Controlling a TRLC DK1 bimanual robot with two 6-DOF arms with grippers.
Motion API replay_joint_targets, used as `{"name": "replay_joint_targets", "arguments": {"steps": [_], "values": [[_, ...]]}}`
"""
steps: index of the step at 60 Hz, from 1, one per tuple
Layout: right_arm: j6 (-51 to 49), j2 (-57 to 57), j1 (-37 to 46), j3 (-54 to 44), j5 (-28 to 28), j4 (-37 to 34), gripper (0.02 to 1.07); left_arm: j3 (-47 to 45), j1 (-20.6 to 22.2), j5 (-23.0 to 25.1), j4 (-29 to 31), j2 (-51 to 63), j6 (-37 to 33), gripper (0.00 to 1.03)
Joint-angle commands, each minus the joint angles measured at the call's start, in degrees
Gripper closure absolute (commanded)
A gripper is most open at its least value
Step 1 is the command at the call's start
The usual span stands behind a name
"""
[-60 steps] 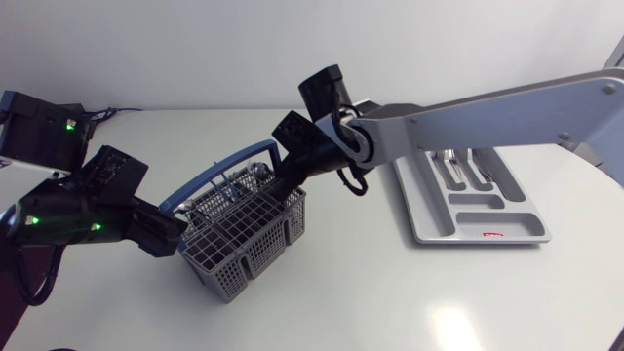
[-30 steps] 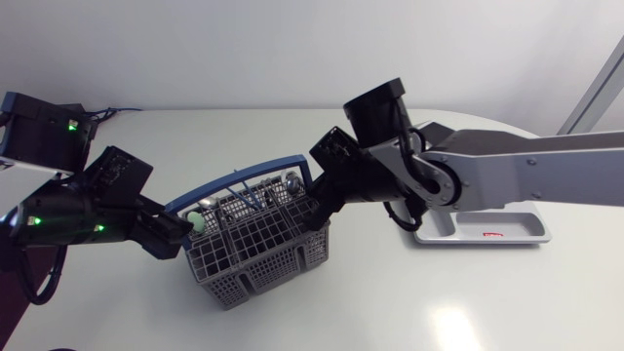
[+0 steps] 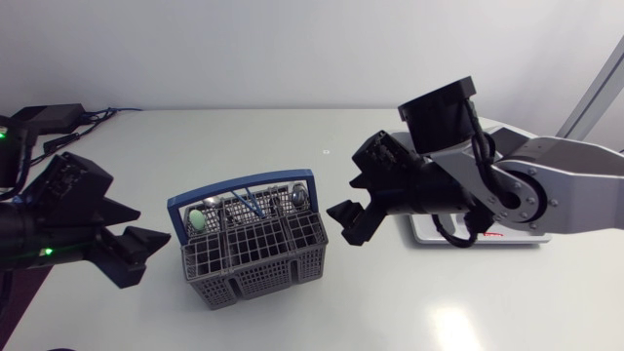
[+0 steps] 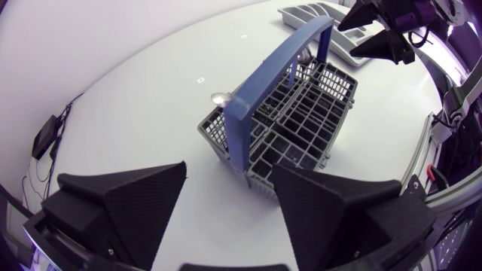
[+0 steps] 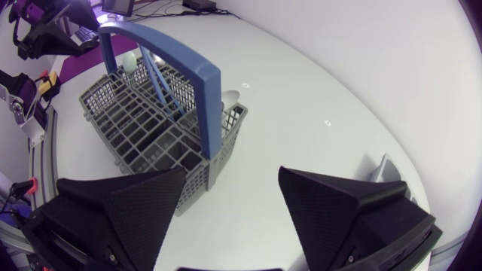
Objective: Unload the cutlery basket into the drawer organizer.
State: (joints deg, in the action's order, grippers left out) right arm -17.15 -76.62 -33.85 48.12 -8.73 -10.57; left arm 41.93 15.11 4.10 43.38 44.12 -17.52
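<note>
The grey cutlery basket (image 3: 255,246) with a blue arched handle (image 3: 239,183) stands upright mid-table. It holds spoons (image 3: 292,195), a pale green piece (image 3: 197,219) and blue-handled cutlery (image 3: 252,203). My left gripper (image 3: 135,239) is open, a short way off the basket's left side, touching nothing. My right gripper (image 3: 349,200) is open too, just off its right side. The left wrist view has the basket (image 4: 290,120) ahead of the open fingers, and so does the right wrist view, with the basket (image 5: 143,120). The grey drawer organizer (image 3: 487,237) lies mostly hidden behind my right arm.
A small black box (image 3: 57,113) with cables sits at the table's back left corner. White tabletop stretches in front of the basket and between it and the organizer (image 4: 301,11).
My right gripper opened, released the basket's right side and drew back to the right. My left gripper pulled away to the left. The basket has turned slightly and now stands free.
</note>
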Motion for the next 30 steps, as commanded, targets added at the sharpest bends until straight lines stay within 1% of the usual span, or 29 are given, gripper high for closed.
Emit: {"name": "replay_joint_targets", "arguments": {"steps": [1,5,8,9,13,20,22,27,30], "values": [[-1.2,-0.4,0.7,-2.7,-0.2,-0.9,0.40,-1.2,-2.9,0.6,2.2,-2.0,-3.5,0.14],[-1.1,-1.0,1.2,-3.0,-0.1,-0.4,0.63,-1.9,-6.7,1.3,3.5,-2.0,-6.0,0.14],[-1.0,-1.9,1.5,-2.9,-0.1,0.0,0.82,-3.1,-9.5,1.6,2.8,-1.3,-7.7,0.14],[-0.8,-2.2,1.6,-2.8,-0.1,0.1,0.85,-3.6,-10.3,1.8,2.0,-0.7,-8.1,0.14],[-0.5,-4.2,1.8,-2.1,-0.1,0.1,0.87,-5.5,-12.4,1.9,-1.8,3.6,-8.4,0.15],[0.6,-7.8,1.6,-0.5,-0.2,0.2,0.90,-6.5,-13.4,1.9,-9.4,12.4,-8.1,0.15],[0.8,-8.5,1.3,-0.4,-0.2,0.2,0.90,-6.4,-13.1,1.9,-10.8,14.9,-7.6,0.15],[1.9,-9.9,0.1,-0.7,-0.4,1.7,0.90,-5.5,-10.5,1.9,-14.7,20.3,-6.1,0.15],[2.4,-10.2,-1.2,-0.7,-0.4,1.8,0.90,-4.7,-9.5,1.9,-15.7,22.3,-5.5,0.15]]}}
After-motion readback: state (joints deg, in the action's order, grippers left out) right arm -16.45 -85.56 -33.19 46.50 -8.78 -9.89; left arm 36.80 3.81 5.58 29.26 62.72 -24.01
